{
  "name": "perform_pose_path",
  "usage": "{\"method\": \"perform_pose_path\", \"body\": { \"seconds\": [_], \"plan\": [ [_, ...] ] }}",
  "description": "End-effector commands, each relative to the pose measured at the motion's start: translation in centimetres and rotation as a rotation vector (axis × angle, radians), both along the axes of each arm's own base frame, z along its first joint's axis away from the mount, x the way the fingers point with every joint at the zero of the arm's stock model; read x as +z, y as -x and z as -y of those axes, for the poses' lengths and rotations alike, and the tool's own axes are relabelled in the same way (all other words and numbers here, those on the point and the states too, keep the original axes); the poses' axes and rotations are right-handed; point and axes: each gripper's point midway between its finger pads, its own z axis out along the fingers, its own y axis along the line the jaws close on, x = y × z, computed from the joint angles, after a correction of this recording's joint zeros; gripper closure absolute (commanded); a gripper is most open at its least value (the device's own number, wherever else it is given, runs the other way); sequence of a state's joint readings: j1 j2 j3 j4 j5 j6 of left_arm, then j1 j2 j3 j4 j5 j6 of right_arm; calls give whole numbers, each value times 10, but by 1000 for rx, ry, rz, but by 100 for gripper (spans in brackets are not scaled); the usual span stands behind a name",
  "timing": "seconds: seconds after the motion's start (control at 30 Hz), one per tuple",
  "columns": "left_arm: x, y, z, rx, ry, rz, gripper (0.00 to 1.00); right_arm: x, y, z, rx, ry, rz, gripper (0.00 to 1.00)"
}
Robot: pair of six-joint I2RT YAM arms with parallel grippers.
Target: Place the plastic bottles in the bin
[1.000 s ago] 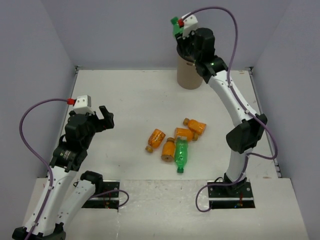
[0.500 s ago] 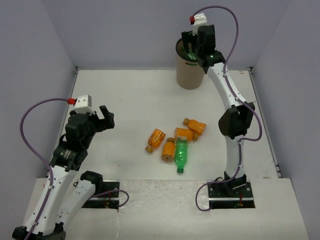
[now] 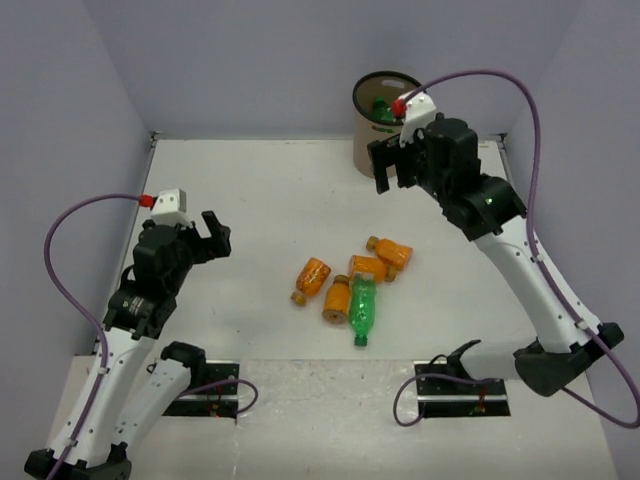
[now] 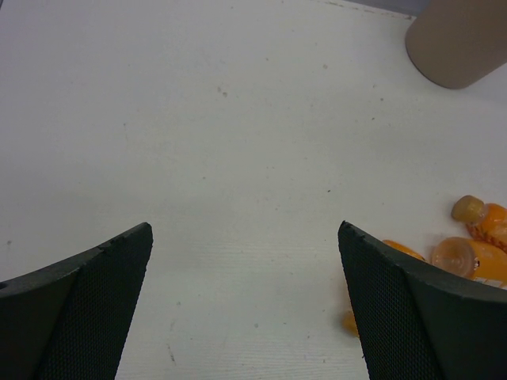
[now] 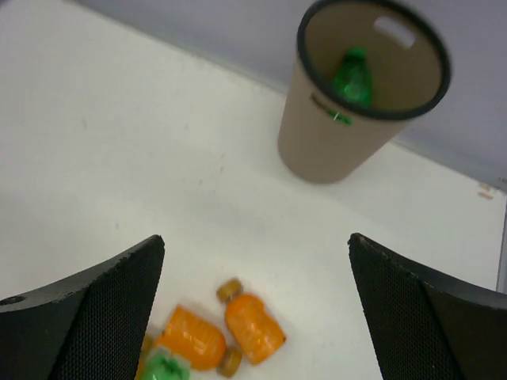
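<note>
Bin [image 3: 364, 150]: standing upright at the far edge of the counter [image 3: 250, 190], mouth open upward. One green bottle [image 5: 352, 77] is lying inside it, leaning against the inner wall.

Right hand [image 3: 394, 168]: hanging above the counter just in front of the bin's near side, fingers spread apart, holding nothing.

Left hand [image 3: 213, 235]: hovering well apart from the bin, to its left and nearer the arm bases, fingers likewise spread and gripping nothing.

Remaining items: four orange bottles [image 3: 313, 277] are lying on their sides in a loose cluster, well apart from the bin on its near side. A second green bottle [image 3: 362, 310] is lying at the cluster's nearest edge, touching an orange one.
</note>
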State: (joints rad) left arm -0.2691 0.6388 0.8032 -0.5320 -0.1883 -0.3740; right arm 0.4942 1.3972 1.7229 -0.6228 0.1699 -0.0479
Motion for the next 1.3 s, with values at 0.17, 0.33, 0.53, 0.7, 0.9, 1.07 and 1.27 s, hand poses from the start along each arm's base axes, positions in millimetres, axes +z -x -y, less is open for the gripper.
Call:
{"method": "perform_pose_path", "body": {
  "seconds": [0.17, 0.33, 0.53, 0.7, 0.9, 1.07, 1.27],
  "plan": [
    [9, -1, 7, -49, 0, 53, 0, -201, 48, 42, -49, 474, -489, 4],
    [13, 2, 5, -40, 2, 72, 0, -258, 59, 44, 42, 602, -646, 9],
    [13, 3, 9, -58, 6, 70, 0, -291, 49, 47, 71, 610, -748, 15],
    [13, 3, 11, -62, 5, 68, 0, -317, 57, 44, 118, 606, -833, 15],
    [15, 5, 9, -55, 4, 81, 0, -331, 45, 44, 143, 570, -880, 18],
    [15, 5, 10, -61, 6, 78, 0, -344, 37, 44, 161, 488, -974, 18],
    [15, 5, 9, -59, 3, 80, 0, -358, 34, 47, 150, 498, -1011, 21]
  ]
}}
